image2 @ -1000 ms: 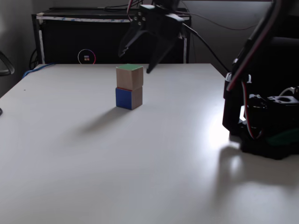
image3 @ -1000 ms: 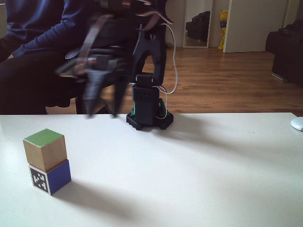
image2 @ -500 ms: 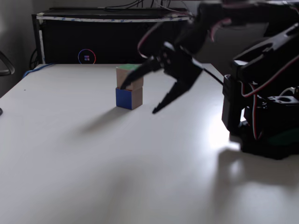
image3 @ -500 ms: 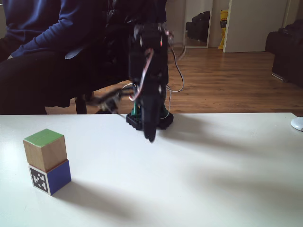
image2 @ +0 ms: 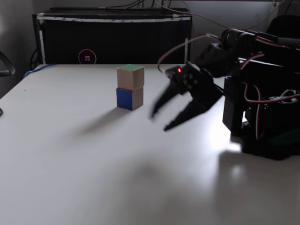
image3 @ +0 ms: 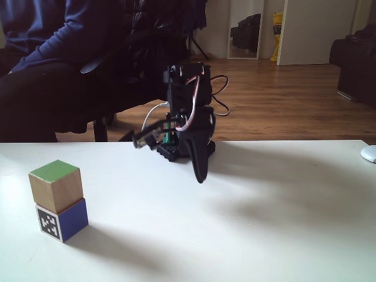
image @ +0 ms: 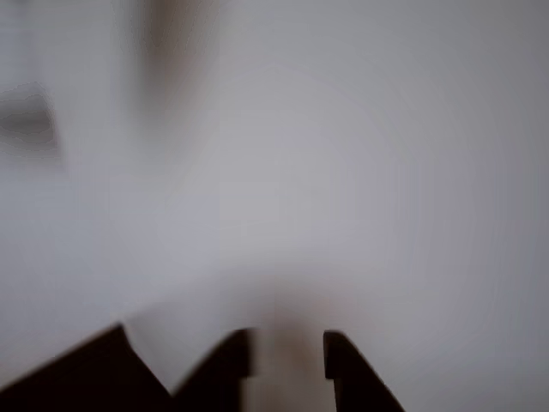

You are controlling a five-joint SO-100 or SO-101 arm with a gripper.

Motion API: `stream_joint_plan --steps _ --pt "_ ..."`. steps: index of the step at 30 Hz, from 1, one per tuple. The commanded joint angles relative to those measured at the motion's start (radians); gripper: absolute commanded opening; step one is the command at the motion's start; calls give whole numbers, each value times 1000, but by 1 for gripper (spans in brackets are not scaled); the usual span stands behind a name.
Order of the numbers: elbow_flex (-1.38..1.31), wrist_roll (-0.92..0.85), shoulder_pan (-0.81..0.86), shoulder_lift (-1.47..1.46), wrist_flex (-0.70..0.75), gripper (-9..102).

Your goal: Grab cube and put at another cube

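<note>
The cube (image2: 131, 76), green face up, sits stacked squarely on another cube (image2: 129, 98), a blue block whose black-and-white marker tag faces one fixed view (image3: 49, 223). The stack stands on the white surface (image2: 93, 164). The claw (image2: 159, 121) hangs above the surface well to the right of the stack in that fixed view, released, fingers spread and holding nothing. A seated person (image3: 53, 64) is behind the surface.

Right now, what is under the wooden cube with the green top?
The green-topped cube rests on a blue block of similar size, whose front face shows a black-and-white marker tag. The block stands on the white table. Its top face is covered. The open gripper is apart from the stack.
</note>
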Motion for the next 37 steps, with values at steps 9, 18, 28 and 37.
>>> stream_joint_plan --steps 9,18,28,37 --pt "-51 -67 31 11 112 0" --pt "-51 -69 37 11 112 0" --pt "-51 -63 43 11 112 0" --pt "-51 -63 43 11 112 0"
